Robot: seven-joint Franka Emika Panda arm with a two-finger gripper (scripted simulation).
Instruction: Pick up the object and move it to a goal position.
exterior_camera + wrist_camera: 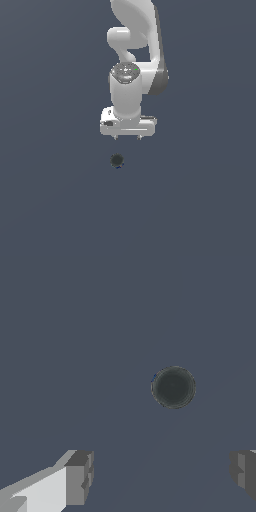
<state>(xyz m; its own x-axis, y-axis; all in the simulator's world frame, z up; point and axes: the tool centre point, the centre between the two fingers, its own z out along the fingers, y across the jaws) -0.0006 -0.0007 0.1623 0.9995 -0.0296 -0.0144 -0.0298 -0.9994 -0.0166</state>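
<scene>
The object (117, 160) is a tiny dark, nearly black round lump lying on the flat grey floor. It also shows in the wrist view (173, 387) as a dark disc with a faint blue-green rim. My white gripper (128, 137) hangs a little above and behind it, slightly toward the exterior view's right. Its jaws stand wide apart and hold nothing. In the wrist view the two grey fingertips (80, 477) sit in the bottom corners, and the object lies apart from them, not between them.
The white arm (135, 45) rises behind the gripper to the top of the exterior view. The plain dark grey floor (50, 200) fills the rest of both views.
</scene>
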